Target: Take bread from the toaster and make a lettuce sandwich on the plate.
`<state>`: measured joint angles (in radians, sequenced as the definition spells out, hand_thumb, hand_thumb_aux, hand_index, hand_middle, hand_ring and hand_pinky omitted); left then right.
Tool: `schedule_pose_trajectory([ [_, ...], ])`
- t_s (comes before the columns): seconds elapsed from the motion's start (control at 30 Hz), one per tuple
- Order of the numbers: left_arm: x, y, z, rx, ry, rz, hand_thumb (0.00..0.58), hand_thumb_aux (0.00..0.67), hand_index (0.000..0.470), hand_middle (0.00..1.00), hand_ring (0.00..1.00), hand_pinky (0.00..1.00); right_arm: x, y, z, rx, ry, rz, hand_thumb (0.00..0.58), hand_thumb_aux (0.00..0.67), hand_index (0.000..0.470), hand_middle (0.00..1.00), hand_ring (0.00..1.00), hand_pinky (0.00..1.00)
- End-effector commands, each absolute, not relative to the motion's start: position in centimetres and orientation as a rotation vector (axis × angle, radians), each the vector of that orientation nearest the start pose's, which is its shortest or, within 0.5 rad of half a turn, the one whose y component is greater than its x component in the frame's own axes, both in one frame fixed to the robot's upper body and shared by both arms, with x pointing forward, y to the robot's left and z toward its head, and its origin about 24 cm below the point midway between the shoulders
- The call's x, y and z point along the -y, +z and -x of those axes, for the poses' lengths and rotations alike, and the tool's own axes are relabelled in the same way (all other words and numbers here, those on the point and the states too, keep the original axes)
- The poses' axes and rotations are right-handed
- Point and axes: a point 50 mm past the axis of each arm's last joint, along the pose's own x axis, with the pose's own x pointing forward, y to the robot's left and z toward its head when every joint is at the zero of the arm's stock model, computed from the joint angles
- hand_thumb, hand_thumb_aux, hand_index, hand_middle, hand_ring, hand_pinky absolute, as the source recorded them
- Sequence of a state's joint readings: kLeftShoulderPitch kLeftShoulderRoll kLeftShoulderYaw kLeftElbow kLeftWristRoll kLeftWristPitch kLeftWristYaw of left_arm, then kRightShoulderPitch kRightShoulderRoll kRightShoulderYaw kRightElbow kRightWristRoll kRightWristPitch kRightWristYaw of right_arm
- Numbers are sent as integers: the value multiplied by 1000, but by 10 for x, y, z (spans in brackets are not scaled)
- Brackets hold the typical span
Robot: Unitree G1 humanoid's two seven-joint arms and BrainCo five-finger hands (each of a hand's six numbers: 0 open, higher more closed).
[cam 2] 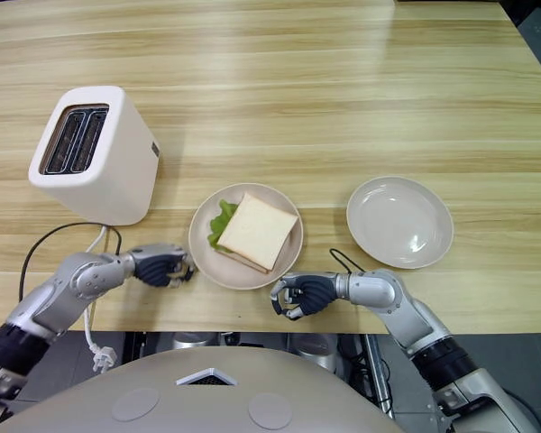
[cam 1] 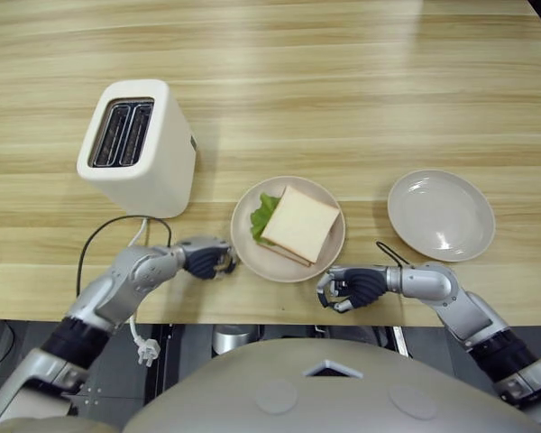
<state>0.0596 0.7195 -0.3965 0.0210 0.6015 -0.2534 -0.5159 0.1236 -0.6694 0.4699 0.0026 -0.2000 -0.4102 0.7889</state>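
Toaster: upper left, on the desk; slots look empty.
Left hand: lower left of centre, just beside the plate rim; fingers curled, holding nothing.
Sandwich: centre, on the plate; lettuce shows at its left edge.
Right hand: below the plate's right rim; curled, empty.
Spare plate: right.
Judgement: assembly looks done; draw both hands away level, without nudging the rim.
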Motion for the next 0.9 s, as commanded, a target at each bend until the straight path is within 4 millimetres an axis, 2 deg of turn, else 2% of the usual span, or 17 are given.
schedule_pose_trajectory([
  [0.03,-180,-20,-205,-214,-993,-1332,580,670,460,1000,1000,1000,143,-11,-174,-138,1358,852,580,670,460,1000,1000,1000],
  [0.13,-168,-17,-223,-130,-921,-1326,580,670,460,1000,1000,1000,140,-14,-190,-115,1294,896,580,670,460,1000,1000,1000],
  [0.23,-161,-14,-238,-87,-856,-1291,580,670,460,1000,1000,1000,137,-17,-210,-128,1209,836,580,670,460,1000,1000,1000],
  [0.33,-158,-17,-252,-84,-804,-1259,580,670,460,1000,1000,1000,136,-22,-233,-173,1120,792,580,670,460,1000,1000,1000],
  [0.47,-154,-25,-261,-106,-798,-1230,580,670,460,1000,1000,1000,131,-20,-263,-204,1048,738,580,670,460,1000,1000,1000],
  [0.7,-150,-29,-290,-137,-740,-1222,580,670,460,1000,1000,1000,120,-16,-300,-273,1005,663,580,670,460,1000,1000,1000],
  [0.8,-142,-27,-298,-121,-732,-1200,580,670,460,1000,1000,1000,122,-14,-314,-309,981,752,580,670,460,1000,1000,1000],
  [0.9,-141,-16,-317,-108,-640,-1190,580,670,460,1000,1000,1000,125,-13,-322,-339,944,762,580,670,460,1000,1000,1000],
])
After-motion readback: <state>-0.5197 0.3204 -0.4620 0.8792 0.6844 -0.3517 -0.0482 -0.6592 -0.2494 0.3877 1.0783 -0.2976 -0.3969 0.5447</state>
